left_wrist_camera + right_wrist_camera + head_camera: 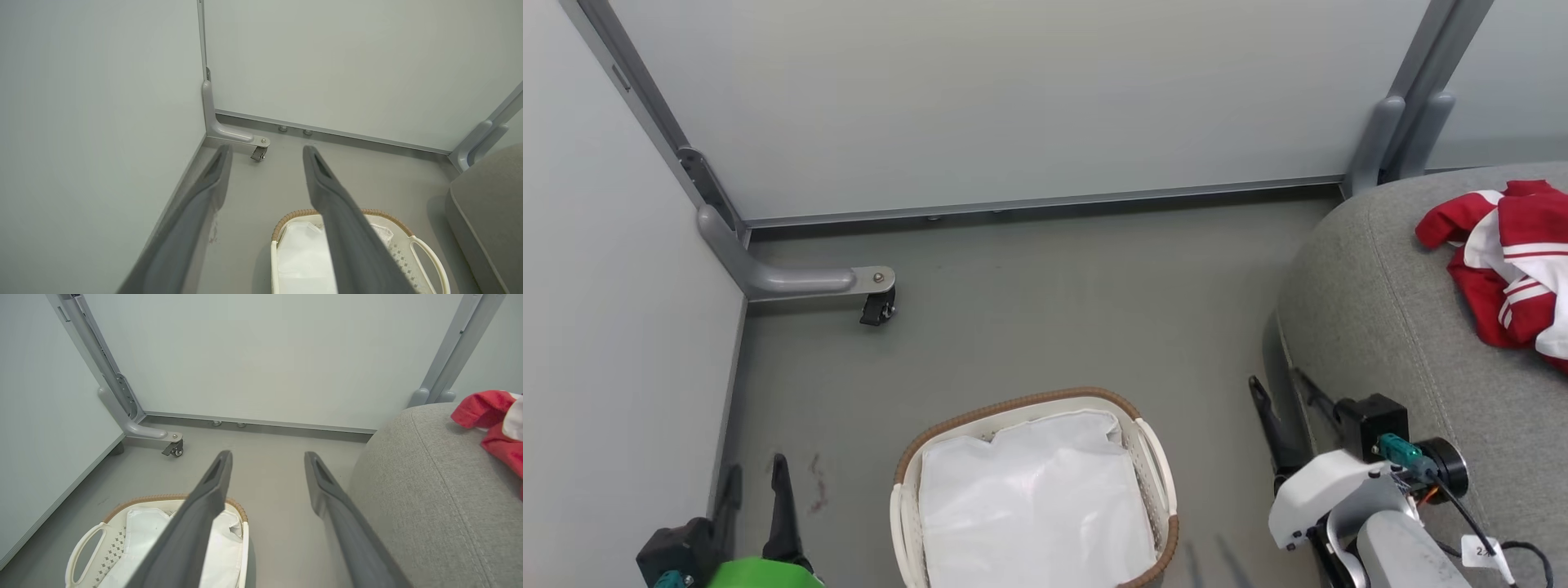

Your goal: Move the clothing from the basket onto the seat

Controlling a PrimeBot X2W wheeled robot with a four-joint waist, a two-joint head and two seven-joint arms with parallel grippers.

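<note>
Both hands, left hand (267, 149) and right hand (268, 454), hung empty with fingers apart, flanking the basket (1013, 404), which held only its liner (1029, 498). Clothing (1503, 261) lay heaped on the seat (1380, 327); transfer looked complete.

On the right, the clothing (1503, 278) is bright red with white panels and thin white stripes. It lies on the seat (1380, 327), a flecked mid-grey weave. The near basket (1021, 402) is white with small perforations and a brown woven rim; its liner (1033, 498) is plain white. The floor (1045, 310) is dull grey-green, and the far wall panels (1013, 106) are pale grey.
</note>
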